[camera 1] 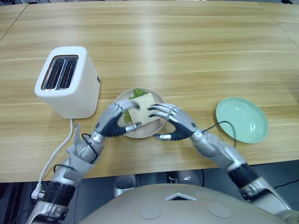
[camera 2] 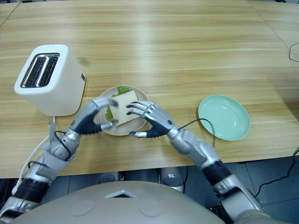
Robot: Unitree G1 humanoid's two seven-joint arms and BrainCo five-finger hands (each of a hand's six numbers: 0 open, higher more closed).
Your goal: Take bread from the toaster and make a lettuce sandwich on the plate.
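Sandwich assembly at the centre of the wooden table point(camera 1: 187, 46). The bread point(camera 1: 142, 109), a pale, square, dry-faced slice, lies tilted on the round beige plate point(camera 1: 158, 97), with ruffled green lettuce point(camera 1: 137, 93) showing at its far and left edges. Whether a second slice lies beneath cannot be told. Your left hand point(camera 1: 112, 122) is curled above the slice's left edge and holds nothing. Your right hand point(camera 1: 175, 122) is half open and grips nothing, its spread fingertips hovering over the slice's right side. The likely risks would follow from two-sided contact. Unequal pressure could skew the slice or slide it off the slick leaf. A downward push near the rim could tip or shift the shallow, smooth plate on the varnished wood. Hard fingertips could dent or tear the soft crumb, and lettuce dragged by a withdrawing finger could leave the stack. The toaster point(camera 1: 70, 88), a white, rounded, matte box with two dark slots that look empty, stands just left of the plate. Its white cord point(camera 1: 60, 149) runs toward your left forearm, where it could snag. A glossy mint-green dish point(camera 1: 243, 121) sits well apart to the right.
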